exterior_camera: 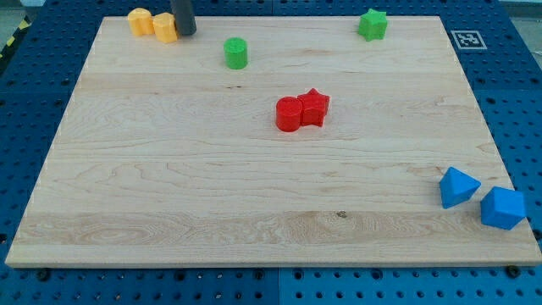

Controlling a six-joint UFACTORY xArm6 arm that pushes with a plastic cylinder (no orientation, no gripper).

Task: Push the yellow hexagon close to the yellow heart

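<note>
Two yellow blocks sit touching at the view's top left corner of the board: one on the left and one on the right. I cannot tell which is the hexagon and which is the heart. My tip stands right against the right side of the right yellow block.
A green cylinder lies to the right of my tip. A green star is at the top right. A red cylinder and a red star touch near the centre. Two blue blocks sit at the bottom right. The wooden board lies on a blue pegboard.
</note>
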